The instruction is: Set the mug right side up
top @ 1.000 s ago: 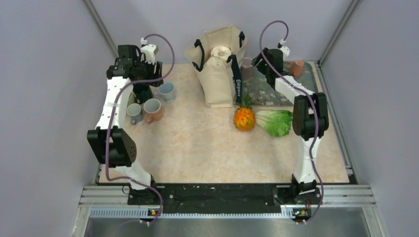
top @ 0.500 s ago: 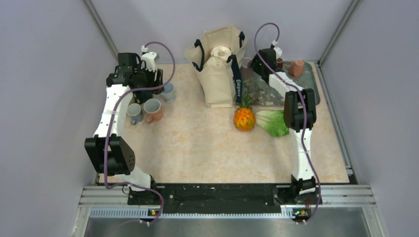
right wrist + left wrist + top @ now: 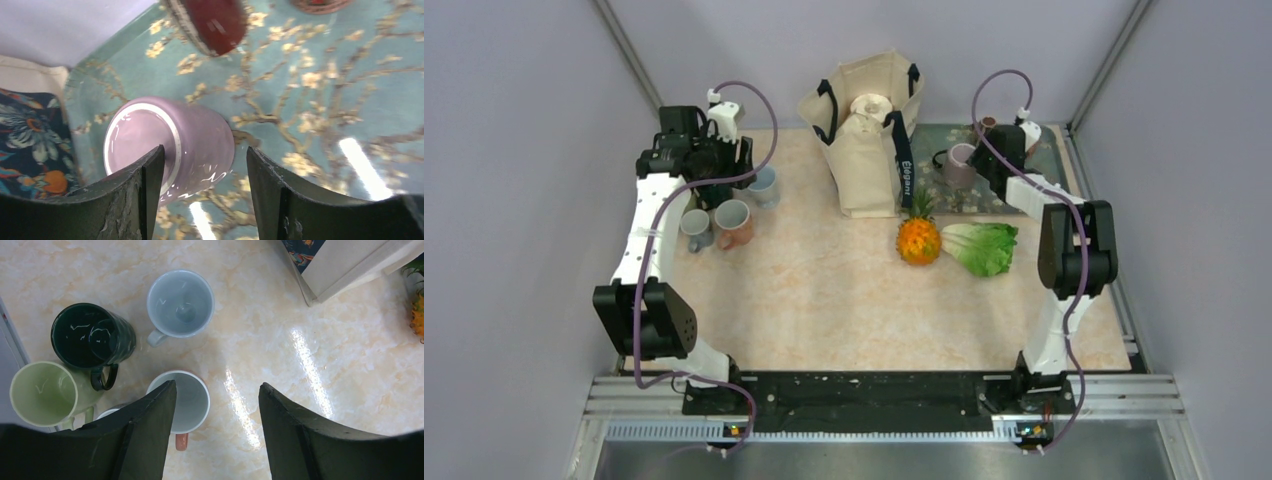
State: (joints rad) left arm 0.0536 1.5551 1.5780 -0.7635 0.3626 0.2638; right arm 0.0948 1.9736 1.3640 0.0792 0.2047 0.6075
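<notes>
A lilac mug stands on the teal floral mat, its flat ringed base toward the right wrist camera, so it looks mouth down. In the top view the lilac mug sits at the mat's left part with its handle to the left. My right gripper is open; the mug's body lies between the fingers, and the right finger is apart from it. My left gripper is open and empty above a group of upright mugs.
Upright mugs at far left: light blue, dark green, pale green, white-lined with an orange handle. A dark red mug lies on the mat. A tote bag, pineapple and lettuce occupy the middle.
My right arm has swung to the right over the mat, and the lilac mug now shows uncovered left of the gripper. The left arm has barely moved.
</notes>
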